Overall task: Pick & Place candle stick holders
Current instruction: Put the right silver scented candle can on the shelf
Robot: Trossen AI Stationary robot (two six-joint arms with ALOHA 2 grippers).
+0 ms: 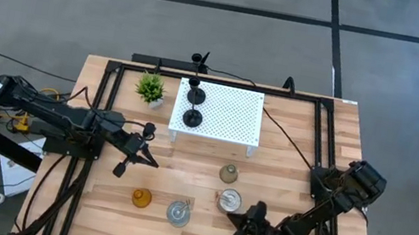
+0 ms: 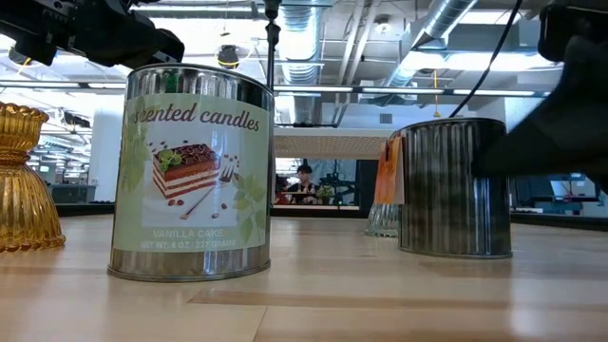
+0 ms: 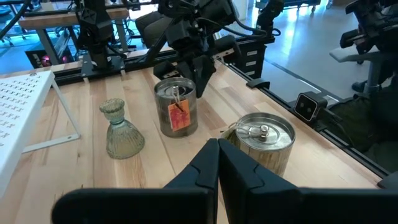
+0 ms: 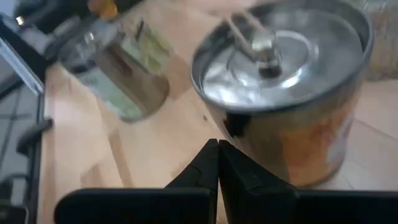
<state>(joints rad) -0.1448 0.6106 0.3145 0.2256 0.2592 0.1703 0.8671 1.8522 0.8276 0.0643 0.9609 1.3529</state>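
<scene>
Beside the white perforated stand [image 1: 218, 115], which already carries two black sticks [image 1: 192, 106], both tools rest pinched shut and empty. The right tool [image 1: 246, 228] hovers nearest a tin candle [image 1: 229, 200]; reaching looks next, needing jaws widened first.

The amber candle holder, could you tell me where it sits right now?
In the high view the amber candle holder stands on the table's near left part, just left of a lidded candle tin, apart from both grippers.

Two tins [image 3: 177, 106], olive holder [image 3: 122, 129]
</scene>
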